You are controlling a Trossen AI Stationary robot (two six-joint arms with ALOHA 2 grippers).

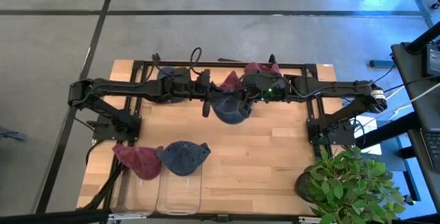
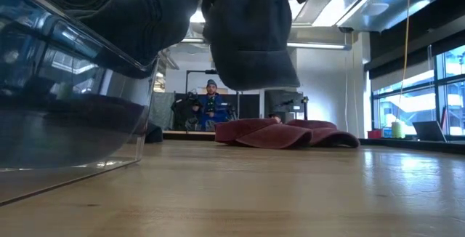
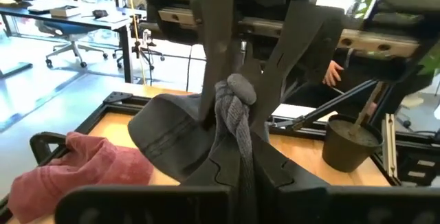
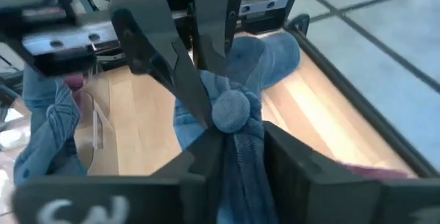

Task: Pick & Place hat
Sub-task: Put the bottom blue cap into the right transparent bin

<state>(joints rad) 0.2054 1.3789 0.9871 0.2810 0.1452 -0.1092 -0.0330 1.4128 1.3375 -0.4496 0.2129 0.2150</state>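
- Clear bins, front-left of the worktop: a red hat and a blue hat lie across their rims, apparently already placed.
- Left pincer: meets the other arm mid-worktop, fingers clamped on the gathered crown of the dark blue hat.
- Dark blue hat: hangs clear of the wood between both arms, likely mid-handover.
- Right pincer: opening on that bunched crown, letting it go.
- Red hats: piled behind, awaiting pickup.

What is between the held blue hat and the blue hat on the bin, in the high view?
Only bare tabletop lies between the held hat and the bin hat, as the high view shows.
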